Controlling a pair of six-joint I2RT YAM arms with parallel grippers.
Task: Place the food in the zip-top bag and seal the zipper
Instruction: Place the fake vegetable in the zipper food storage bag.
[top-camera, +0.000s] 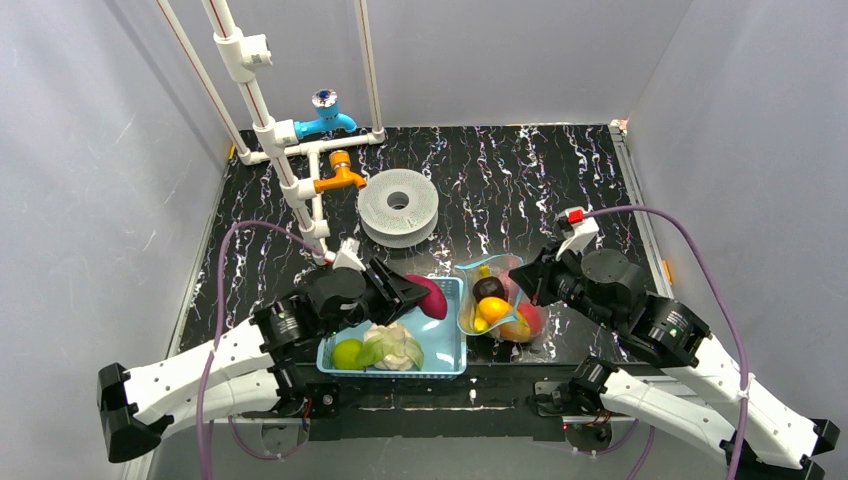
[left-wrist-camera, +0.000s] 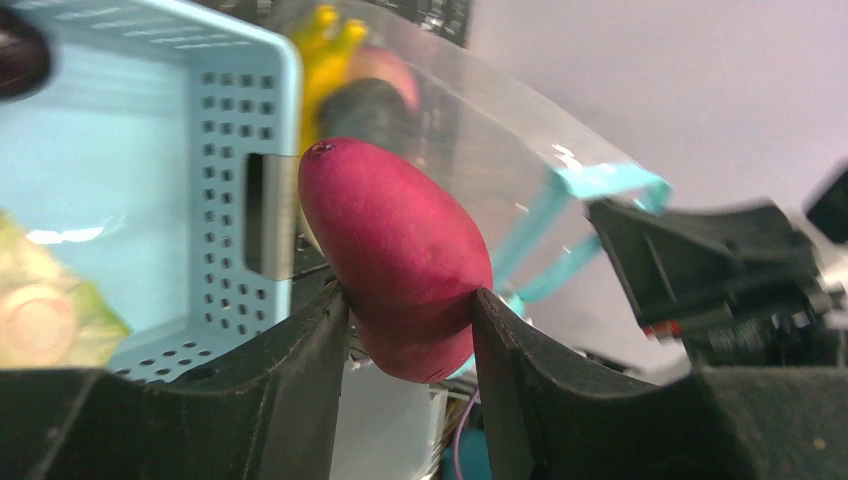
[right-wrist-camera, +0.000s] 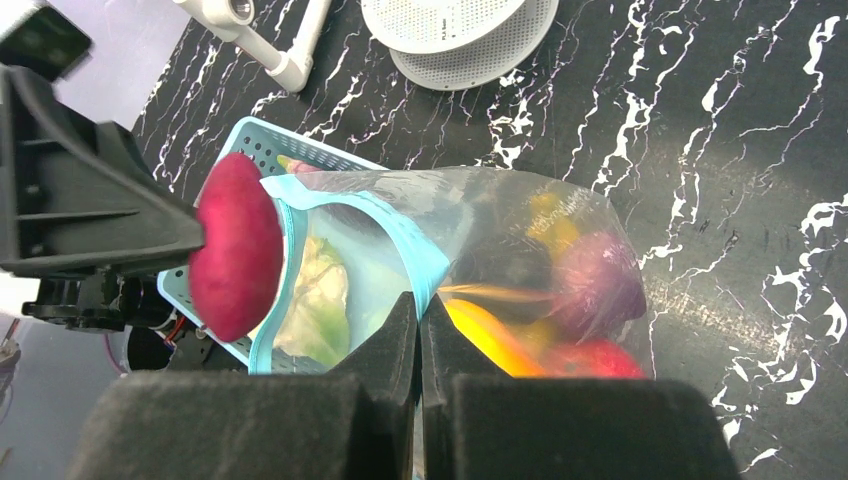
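Basket (top-camera: 420, 371): at the desk's (top-camera: 520, 170) near edge; holds one green fruit (top-camera: 347, 353), one cauliflower (top-camera: 398, 345) and a dark piece.
Left pincer (left-wrist-camera: 410, 320): over the basket's right rim, clamped on one maroon piece (left-wrist-camera: 395, 250).
Zip-top bag (right-wrist-camera: 500, 220): just right of the basket, mouth facing it; holds bananas, an orange piece, an apple and a dark piece.
Right pincer (right-wrist-camera: 420, 310): closed on the bag's zipper (left-wrist-camera: 610, 180) edge.
Beyond the basket: one white spool (top-camera: 398, 205); two taps, blue (top-camera: 325, 118) and orange (top-camera: 340, 175).

One zip-top bag (right-wrist-camera: 470, 200), one basket (top-camera: 445, 335), one spool (top-camera: 375, 210).
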